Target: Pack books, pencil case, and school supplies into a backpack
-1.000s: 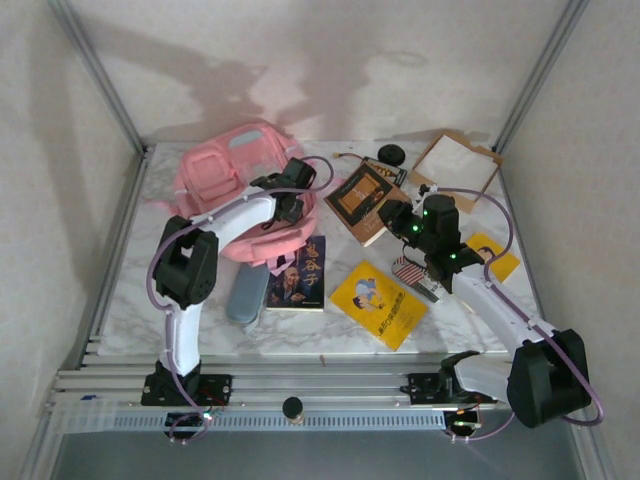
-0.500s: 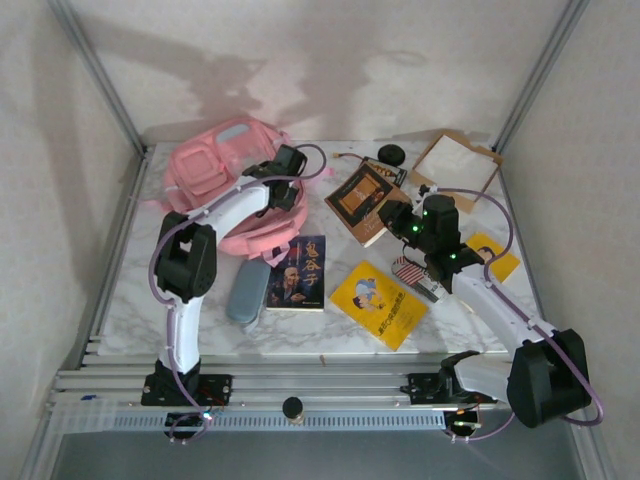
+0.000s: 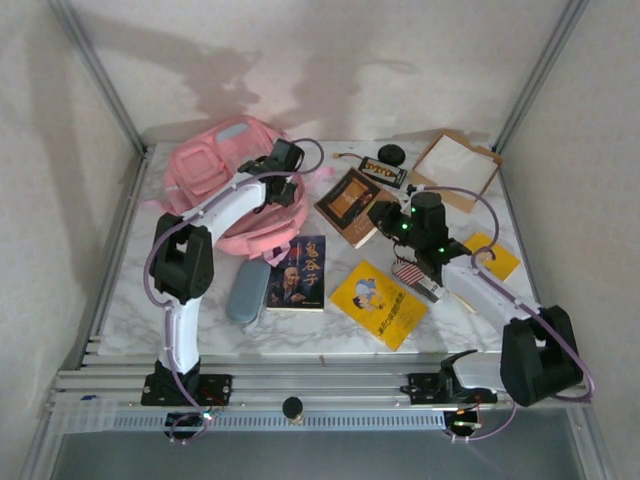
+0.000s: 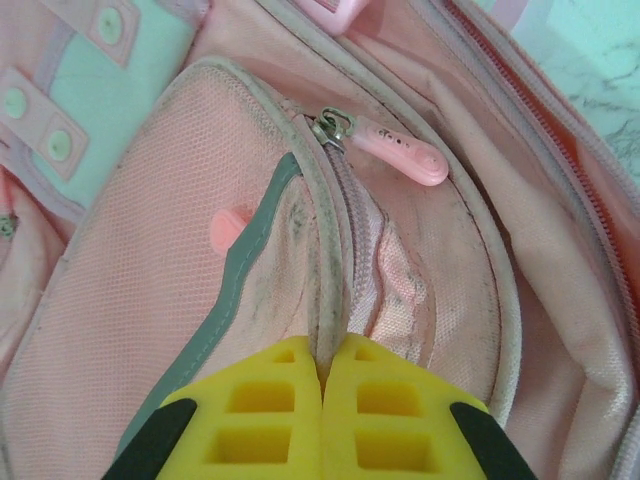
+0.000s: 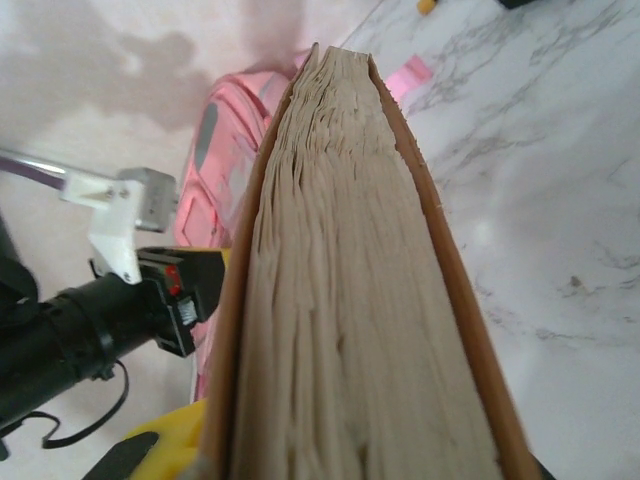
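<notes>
Beyond brown book (image 3: 345, 200) — cardboard tray (image 3: 455, 162), black disc (image 3: 391, 154)

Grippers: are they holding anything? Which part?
The left gripper pinches the backpack by the zipper seam of a pocket. The right gripper holds the brown book by one edge, clamped across its covers.

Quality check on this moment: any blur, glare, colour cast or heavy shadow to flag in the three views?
Top external: sharp, evenly lit, soft shadows on the back wall. Left wrist: backpack fabric crisp; table at upper right tinted green. Right wrist: the brown book sits so close that its page edges blur toward the bottom; a small glare spot on the table.
</notes>
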